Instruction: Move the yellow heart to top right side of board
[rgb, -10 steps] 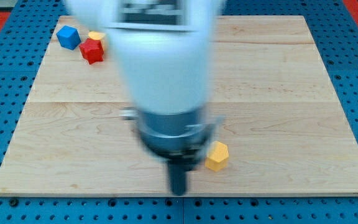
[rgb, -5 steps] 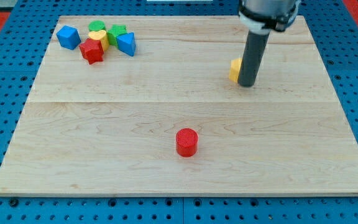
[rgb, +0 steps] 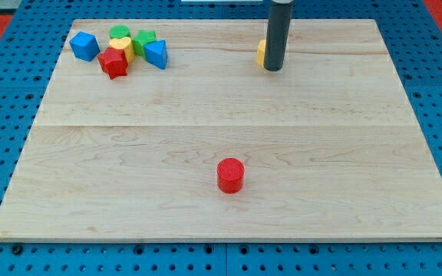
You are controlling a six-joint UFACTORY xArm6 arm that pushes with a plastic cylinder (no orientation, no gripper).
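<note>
camera view: the wooden board (rgb: 229,130) lies on a blue pegboard surface (rgb: 6,115). my tip (rgb: 273,69) stands on the board near the view's top, a little right of the middle. there are no jaws on this arm, only a straight dark rod, so nothing is gripped. a yellow block (rgb: 261,53) sits just to the view's left of the rod, touching it or nearly so; the rod hides most of it, so i cannot tell its shape.

a cluster of blocks sits in the board's top left corner. the blue cube (rgb: 84,46) is leftmost, a little apart from the others. the red star-like block (rgb: 114,61) lies just to its right, touching a second yellow block (rgb: 126,47) above and to its right; that one is half hidden, shape unclear. a green round block (rgb: 119,33) is at the cluster's top, a green block (rgb: 144,38) beside it, and a blue triangle (rgb: 156,54) at the cluster's right edge.

a red cylinder (rgb: 230,175) stands alone, well apart, toward the view's bottom near the middle.
</note>
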